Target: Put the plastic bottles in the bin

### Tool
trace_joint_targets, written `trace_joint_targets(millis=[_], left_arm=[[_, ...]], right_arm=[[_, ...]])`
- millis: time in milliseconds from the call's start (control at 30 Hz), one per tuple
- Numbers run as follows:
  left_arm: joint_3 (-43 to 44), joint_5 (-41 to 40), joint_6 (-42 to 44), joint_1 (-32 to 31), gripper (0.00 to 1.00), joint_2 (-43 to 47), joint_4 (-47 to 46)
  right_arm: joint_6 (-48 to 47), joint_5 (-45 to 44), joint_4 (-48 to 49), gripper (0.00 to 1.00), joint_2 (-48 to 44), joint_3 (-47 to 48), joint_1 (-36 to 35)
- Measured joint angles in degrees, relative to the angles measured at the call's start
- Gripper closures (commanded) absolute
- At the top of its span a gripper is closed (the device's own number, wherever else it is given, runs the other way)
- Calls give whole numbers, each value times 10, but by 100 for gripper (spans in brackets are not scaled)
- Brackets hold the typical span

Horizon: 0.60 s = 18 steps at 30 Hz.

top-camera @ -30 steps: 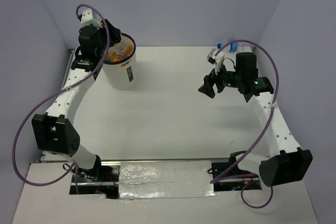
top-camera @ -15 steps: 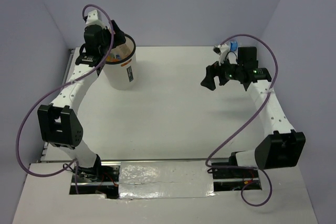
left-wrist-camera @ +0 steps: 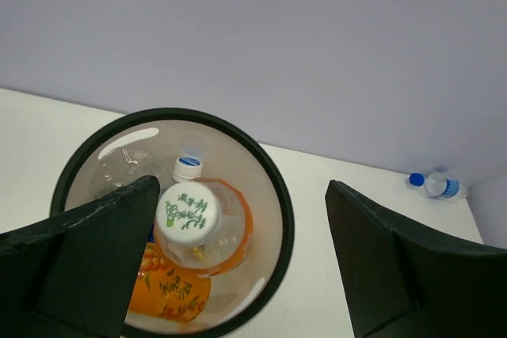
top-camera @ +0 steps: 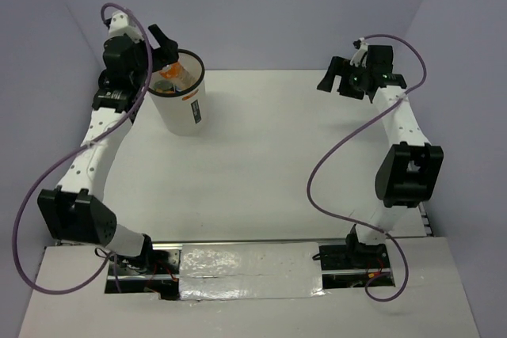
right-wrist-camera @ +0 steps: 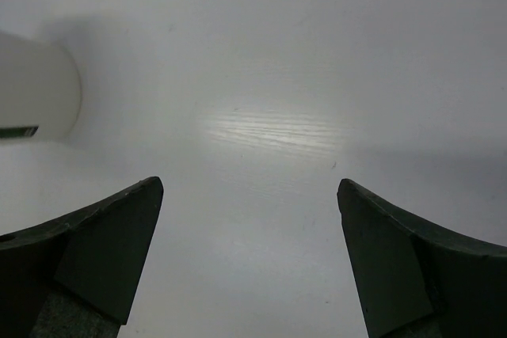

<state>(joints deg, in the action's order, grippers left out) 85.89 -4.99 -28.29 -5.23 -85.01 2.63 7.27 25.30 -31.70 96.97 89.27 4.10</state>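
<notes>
The bin [top-camera: 184, 107], white with a black rim [left-wrist-camera: 282, 203], stands at the far left of the table. Inside it lie several plastic bottles: an orange-labelled one with a white printed cap [left-wrist-camera: 188, 213], a second orange one [left-wrist-camera: 162, 294] under it, a clear one [left-wrist-camera: 125, 165] and a small white cap [left-wrist-camera: 187, 169]. My left gripper [left-wrist-camera: 242, 186] hangs open above the bin's mouth [top-camera: 166, 49], holding nothing. A tiny blue-capped bottle [left-wrist-camera: 438, 185] lies by the back wall at the far right. My right gripper [top-camera: 331, 77] is open and empty [right-wrist-camera: 249, 187] over bare table; in the top view it hides that bottle.
The table [top-camera: 261, 164] is walled by lilac panels at the back and sides. In the right wrist view the bin's side [right-wrist-camera: 36, 89] with its dark label [right-wrist-camera: 17, 131] shows far off at the left. Purple cables loop from both arms.
My left gripper has opened over the bin and risen slightly to the left. My right gripper has opened wider and swung to the back right corner, covering the tiny bottle in the top view.
</notes>
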Motion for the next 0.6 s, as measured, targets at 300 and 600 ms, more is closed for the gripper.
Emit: trace_joint_targets(millis=[300,600], left_arm=[[-82,-17,10,11,1,170,29],[-270,-30,-36,12,1,342,80]], right_arm=[[178,-120,27,4,207,186,42],[297,-198,74,6,385,320,79]])
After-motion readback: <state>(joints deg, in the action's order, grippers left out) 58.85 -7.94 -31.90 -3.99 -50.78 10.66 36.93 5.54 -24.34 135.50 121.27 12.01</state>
